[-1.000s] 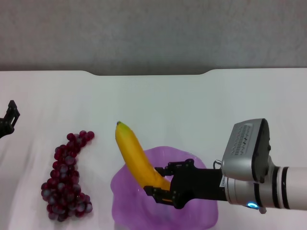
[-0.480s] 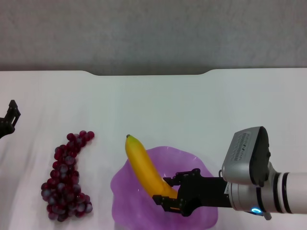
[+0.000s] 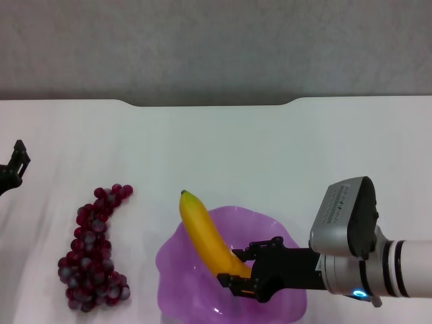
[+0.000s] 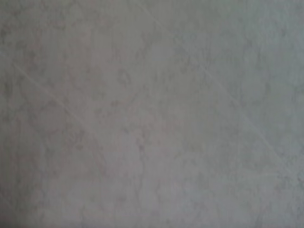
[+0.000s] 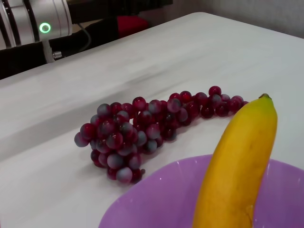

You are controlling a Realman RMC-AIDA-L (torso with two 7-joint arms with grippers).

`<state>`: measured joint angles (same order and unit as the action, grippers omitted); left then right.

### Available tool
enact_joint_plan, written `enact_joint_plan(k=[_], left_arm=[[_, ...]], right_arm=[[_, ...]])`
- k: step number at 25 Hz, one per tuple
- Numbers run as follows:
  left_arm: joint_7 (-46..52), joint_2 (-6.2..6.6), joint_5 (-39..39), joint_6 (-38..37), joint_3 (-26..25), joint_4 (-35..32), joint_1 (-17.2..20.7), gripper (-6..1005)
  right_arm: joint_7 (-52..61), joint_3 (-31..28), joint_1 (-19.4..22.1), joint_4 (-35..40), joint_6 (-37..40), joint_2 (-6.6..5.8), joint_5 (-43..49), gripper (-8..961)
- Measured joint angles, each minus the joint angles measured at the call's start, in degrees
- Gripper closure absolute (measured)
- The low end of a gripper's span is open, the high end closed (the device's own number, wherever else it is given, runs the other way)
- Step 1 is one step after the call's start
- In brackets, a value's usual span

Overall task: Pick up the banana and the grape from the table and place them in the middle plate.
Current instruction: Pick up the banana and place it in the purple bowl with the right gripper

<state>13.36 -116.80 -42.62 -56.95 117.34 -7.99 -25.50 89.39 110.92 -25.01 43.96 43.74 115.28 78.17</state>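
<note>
Black right gripper [image 3: 244, 270] with slim, angular fingers and small orange accents near the tips. Behind it, a black block body, then a silver-grey housing with a ribbed, vented face. Farther back, a white cylindrical arm with dark bands and a blue light. Left gripper [image 3: 13, 169] black too.

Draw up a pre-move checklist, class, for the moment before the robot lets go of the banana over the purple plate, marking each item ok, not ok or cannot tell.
1. Right tool gripping the banana at its lower end: ok.
2. Gripped end above the middle plate: ok.
3. Whole banana over the plate: not ok; its tip juts past the far rim.
4. Banana resting on the plate floor: cannot tell.
5. Grape on the table, apart from the plate on its left, out of the drop path: ok.
6. Left tool far off at the table's left edge: ok.
</note>
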Motion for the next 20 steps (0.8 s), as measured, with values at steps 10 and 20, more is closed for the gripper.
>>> enact_joint_plan(k=[10,20], left_arm=[[0.0,0.00,0.0,0.0,0.1,0.0,-0.1,288],[0.0,0.00,0.0,0.0,0.0,0.4,0.0,288]], right_arm=[[-0.6,0.0,-0.2,0.5,0.4,0.05,-0.1,347],[-7.2,-4.9,6.2,12.5,-0.3,0.16,-0.9,84]])
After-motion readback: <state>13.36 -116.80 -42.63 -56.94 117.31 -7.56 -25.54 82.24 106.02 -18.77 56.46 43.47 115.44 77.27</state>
